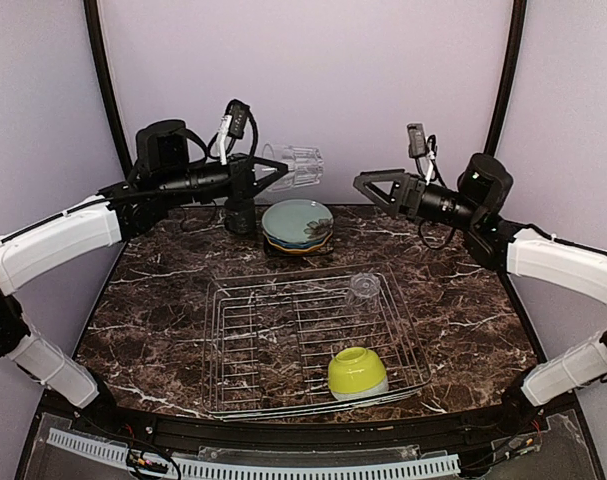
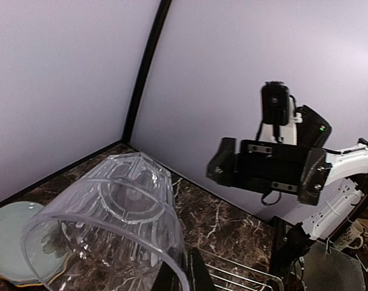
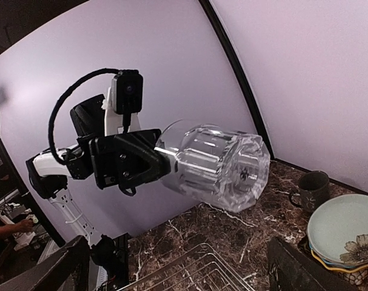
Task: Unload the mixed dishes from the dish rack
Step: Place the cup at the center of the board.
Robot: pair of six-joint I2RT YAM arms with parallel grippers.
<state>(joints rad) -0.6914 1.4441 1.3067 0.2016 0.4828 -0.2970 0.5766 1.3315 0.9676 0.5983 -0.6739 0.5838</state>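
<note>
My left gripper [image 1: 271, 172] is shut on the rim of a clear glass [image 1: 299, 165] and holds it on its side, high above the table's back. The glass also shows in the left wrist view [image 2: 111, 218] and the right wrist view [image 3: 217, 167]. My right gripper [image 1: 368, 186] is open and empty, in the air to the right of the glass. The silver wire dish rack [image 1: 283, 345] holds a lime-green bowl [image 1: 357, 372], upside down at its front right, and a second clear glass [image 1: 364, 287] at its back right.
A stack of plates [image 1: 297, 224] with the pale teal one on top sits behind the rack. A dark grey mug [image 1: 240, 215] stands to its left. Black frame posts rise at both back corners.
</note>
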